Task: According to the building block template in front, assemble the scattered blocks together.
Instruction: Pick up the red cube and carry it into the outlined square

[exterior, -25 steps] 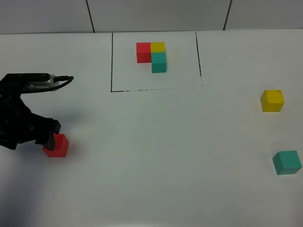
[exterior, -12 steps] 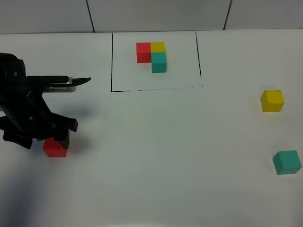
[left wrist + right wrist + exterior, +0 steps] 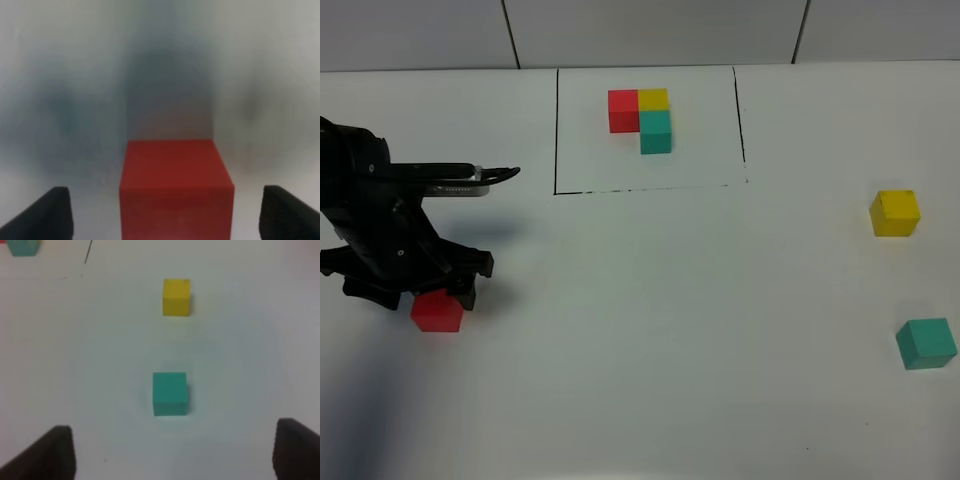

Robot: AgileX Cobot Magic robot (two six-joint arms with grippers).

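Note:
The building block template (image 3: 641, 118) is a red, yellow and teal cluster inside a black drawn rectangle at the back of the table. The scattered red cube (image 3: 437, 311) lies at the left. My left gripper (image 3: 417, 288) hovers over it, open, with a finger on each side of the cube (image 3: 176, 187) and not touching it. The scattered yellow cube (image 3: 895, 212) and teal cube (image 3: 926, 343) lie at the right. They also show in the right wrist view, yellow (image 3: 176, 297) and teal (image 3: 170, 393). My right gripper (image 3: 175, 460) is open and empty, short of the teal cube.
The white table (image 3: 670, 300) runs back to a grey panelled wall (image 3: 650, 30). The left arm's black body and cable (image 3: 470, 178) stand above the table's left side. A corner of the template's teal cube (image 3: 22, 246) and the black outline (image 3: 88, 251) show in the right wrist view.
My left arm has swung to the right and turned over the red cube, so its open fingers now sit on either side of it. The cubes have stayed put.

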